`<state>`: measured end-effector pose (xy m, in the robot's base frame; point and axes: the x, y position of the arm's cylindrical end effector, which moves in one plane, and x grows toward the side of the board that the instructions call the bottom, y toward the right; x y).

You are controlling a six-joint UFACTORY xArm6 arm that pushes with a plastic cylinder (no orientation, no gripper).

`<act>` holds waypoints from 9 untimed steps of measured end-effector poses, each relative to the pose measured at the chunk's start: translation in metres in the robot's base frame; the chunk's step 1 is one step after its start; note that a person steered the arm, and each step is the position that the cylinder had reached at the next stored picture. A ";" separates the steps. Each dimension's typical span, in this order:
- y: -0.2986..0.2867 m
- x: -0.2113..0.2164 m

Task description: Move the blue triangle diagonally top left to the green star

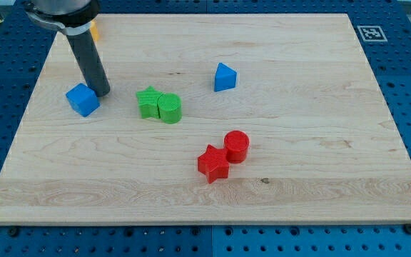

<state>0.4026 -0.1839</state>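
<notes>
While my tip (101,93) sits just beside the blue cube (83,99) at the view's left, well apart from the blue triangle (225,77), the task step is approach only; no push has begun. No claw is fitted, so nothing is grasped. Req'd next: bring the tip to the triangle's right, approx. opposite the green star (148,101), then push left past its top. Triangle looks like a small wedge, upright, w/ a lit face; exact form is hard to tell.
</notes>
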 end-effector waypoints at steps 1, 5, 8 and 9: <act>0.012 -0.022; 0.161 -0.011; 0.259 0.011; 0.288 -0.014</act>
<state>0.3888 0.1037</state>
